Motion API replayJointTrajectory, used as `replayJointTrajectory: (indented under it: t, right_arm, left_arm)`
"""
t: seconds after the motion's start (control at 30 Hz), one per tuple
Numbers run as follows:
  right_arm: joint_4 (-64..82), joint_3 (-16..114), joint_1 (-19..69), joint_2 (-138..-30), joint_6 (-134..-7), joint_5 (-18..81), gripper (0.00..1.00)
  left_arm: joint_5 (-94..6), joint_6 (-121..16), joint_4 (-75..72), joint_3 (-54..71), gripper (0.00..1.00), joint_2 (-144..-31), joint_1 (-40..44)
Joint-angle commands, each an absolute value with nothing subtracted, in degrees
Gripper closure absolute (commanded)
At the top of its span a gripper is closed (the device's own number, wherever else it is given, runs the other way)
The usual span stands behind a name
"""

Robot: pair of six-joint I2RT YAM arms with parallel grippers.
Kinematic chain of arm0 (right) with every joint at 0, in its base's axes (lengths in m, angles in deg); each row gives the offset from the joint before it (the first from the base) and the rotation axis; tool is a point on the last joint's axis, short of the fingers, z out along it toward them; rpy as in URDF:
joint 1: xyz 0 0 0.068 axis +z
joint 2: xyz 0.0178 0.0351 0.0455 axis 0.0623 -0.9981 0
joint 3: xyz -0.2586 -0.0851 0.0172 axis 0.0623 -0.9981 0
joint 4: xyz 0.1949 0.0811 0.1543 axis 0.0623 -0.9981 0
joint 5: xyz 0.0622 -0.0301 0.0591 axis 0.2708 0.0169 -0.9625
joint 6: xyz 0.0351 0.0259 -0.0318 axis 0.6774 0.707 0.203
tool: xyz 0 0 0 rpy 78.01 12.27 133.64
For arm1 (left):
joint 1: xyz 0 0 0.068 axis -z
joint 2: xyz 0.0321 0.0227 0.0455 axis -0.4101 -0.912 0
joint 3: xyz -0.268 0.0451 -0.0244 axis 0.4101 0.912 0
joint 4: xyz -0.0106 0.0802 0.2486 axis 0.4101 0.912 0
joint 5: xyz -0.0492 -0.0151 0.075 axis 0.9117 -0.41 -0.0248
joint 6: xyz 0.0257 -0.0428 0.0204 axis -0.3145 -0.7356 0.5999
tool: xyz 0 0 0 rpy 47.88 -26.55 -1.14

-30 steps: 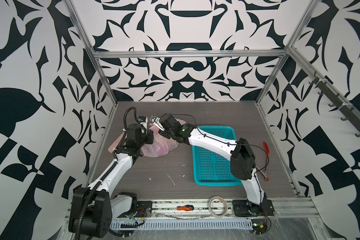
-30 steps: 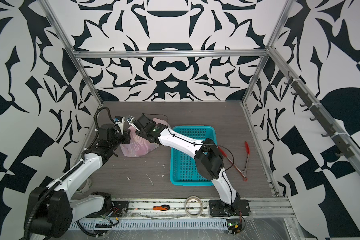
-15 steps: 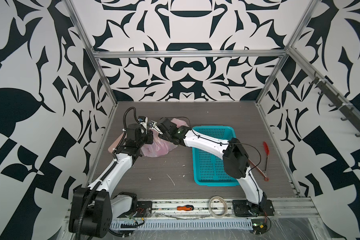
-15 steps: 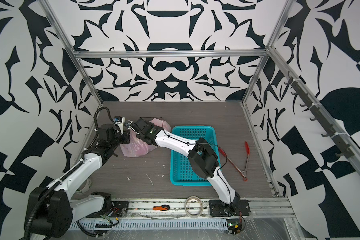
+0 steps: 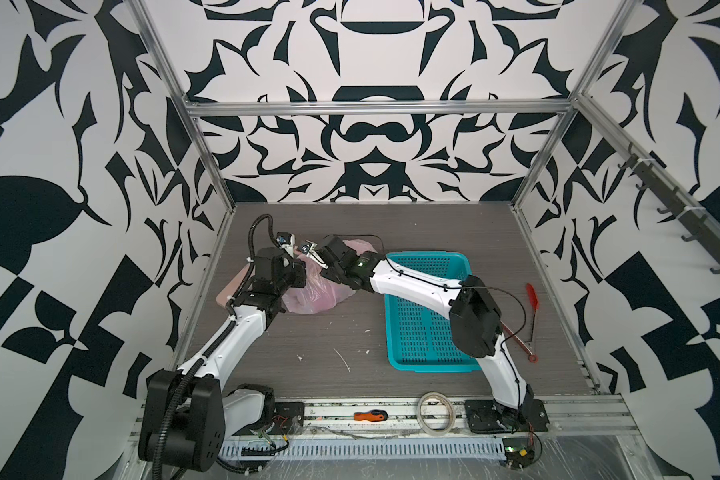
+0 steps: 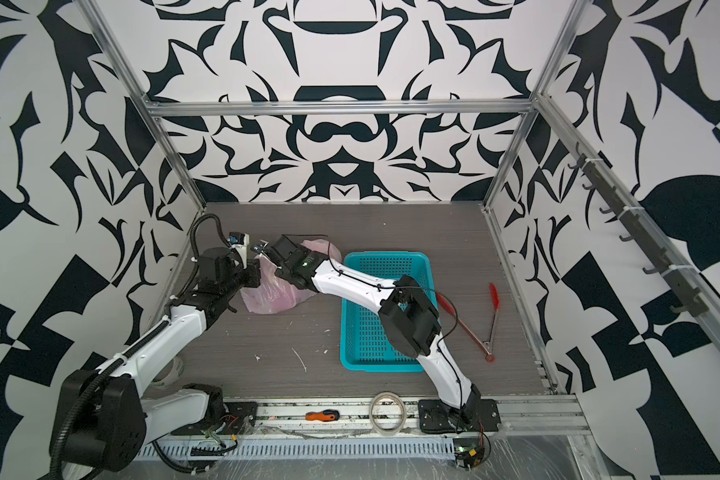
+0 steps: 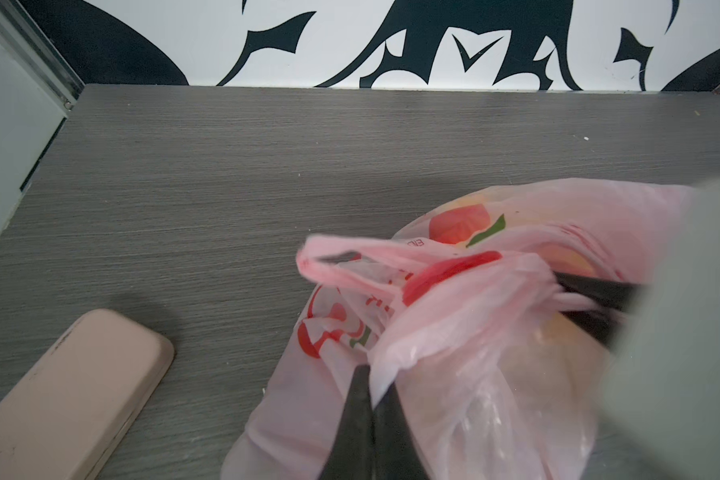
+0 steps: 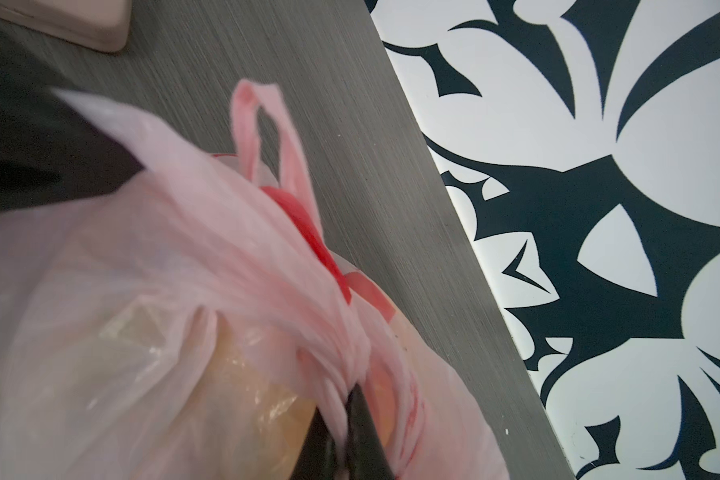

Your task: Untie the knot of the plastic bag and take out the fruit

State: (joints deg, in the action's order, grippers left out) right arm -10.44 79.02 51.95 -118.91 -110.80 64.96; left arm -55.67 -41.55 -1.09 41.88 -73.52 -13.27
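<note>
The pale-pink plastic bag (image 5: 316,295) (image 6: 271,295) lies at the back left of the table, under both wrists. My left gripper (image 7: 371,376) is shut on a fold of the bag (image 7: 474,332). My right gripper (image 8: 350,395) is shut on a bunched strand of the bag's plastic (image 8: 341,357). I cannot tell whether that strand is the knot. One loop handle (image 7: 329,266) (image 8: 262,124) sticks out free. A yellow-orange fruit (image 8: 233,395) shows dimly through the film. A red printed mark (image 7: 454,270) runs across the bag.
A teal perforated basket (image 5: 429,266) stands right of the bag, under the right arm. Red tongs (image 5: 531,295) lie at the far right. A flat pink board (image 7: 71,395) lies left of the bag. A tape roll (image 5: 434,409) and a screwdriver (image 5: 368,414) rest on the front rail.
My right gripper has moved down over the bag, close to the left gripper, and has shut on the bag's plastic. The left gripper keeps its hold.
</note>
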Motion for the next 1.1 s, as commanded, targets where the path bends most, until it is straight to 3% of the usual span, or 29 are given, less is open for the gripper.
replayJointTrajectory:
  t: [0.0, 0.53, 0.63, 0.83, 1.07]
  right_arm:
    - [-8.2, 76.38, 51.12, -111.38, -106.57, 64.14, 0.95]
    - [-7.39, 64.18, 48.28, -100.81, -100.06, 58.94, 0.96]
    - [-10.25, 64.59, 48.3, -100.94, -99.81, 55.87, 0.88]
    - [-10.61, 63.83, 48.28, -98.94, -99.23, 53.81, 0.62]
    - [-11.56, 66.26, 47.98, -98.14, -101.64, 55.0, 0.55]
  left_arm:
    - [-58.84, -42.89, -3.69, 42.33, 1.0, -74.28, -13.58]
    - [-63.64, -44.85, -1.52, 41.07, 1.0, -73.94, -13.97]
    - [-62.69, -44.11, -1.49, 40.35, 1.0, -74.29, -14.03]
    - [-59.05, -41.03, -2.79, 39.52, 1.0, -74.91, -14.02]
    - [-56.61, -39.17, -3.34, 39.03, 1.0, -74.47, -14.04]
